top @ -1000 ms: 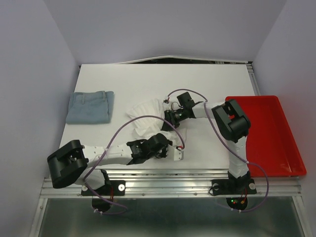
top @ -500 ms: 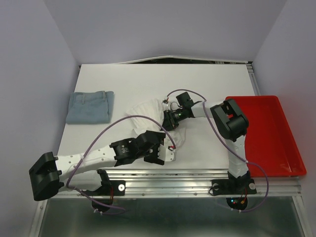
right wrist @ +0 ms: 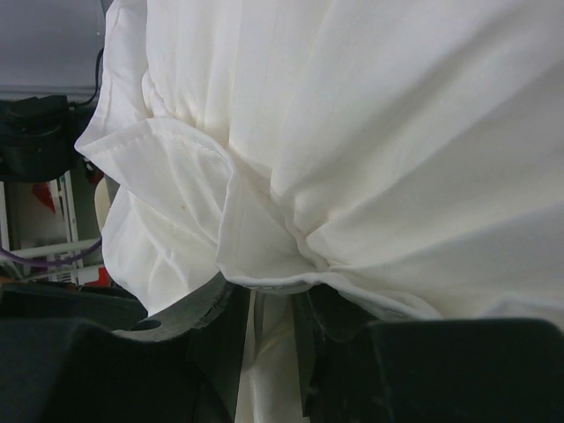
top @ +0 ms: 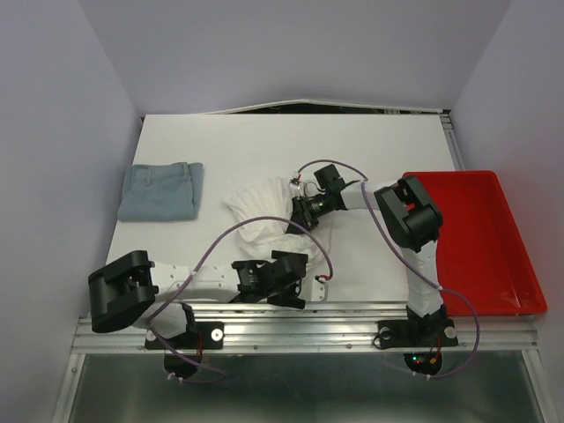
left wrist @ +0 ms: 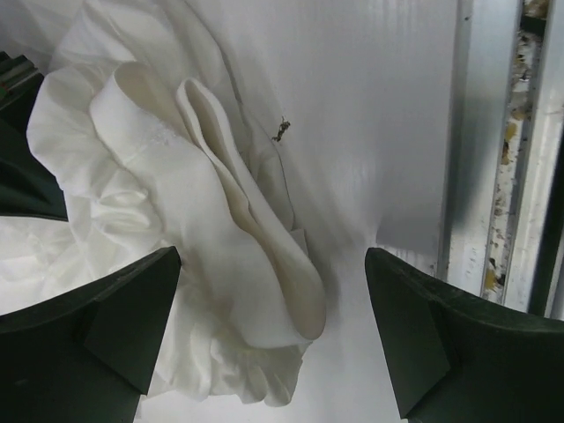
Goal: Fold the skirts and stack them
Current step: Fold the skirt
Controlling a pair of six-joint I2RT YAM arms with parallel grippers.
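White counter [top: 370,141], plain pale walls on three sides, and two arms bolted along the near rail. On it lie two skirts and one red tray [top: 480,238]; the tray sits at the right edge, well apart from both garments.

The denim skirt [top: 160,190] lies flat and folded at the left side of the counter. Its long axis runs left to right, and the waistband seems to lie along its far edge.

The white skirt [top: 260,211] is a crumpled heap near the middle of the counter, to the right of the denim one and not touching it. It has no clean long axis – the bulk slants from the far side down toward the near rail.

The right tool [right wrist: 275,339] reaches in from the right to the heap's far-right side. Its fingers stand close together with a pinch of white cloth clamped between them.

The left tool [top: 310,284] lies low by the near edge, at the heap's near end. In its wrist view the fingers [left wrist: 97,326] are spread wide, gripping nothing – a thick folded band of the white skirt runs from upper left to lower right between them, resting on the counter.
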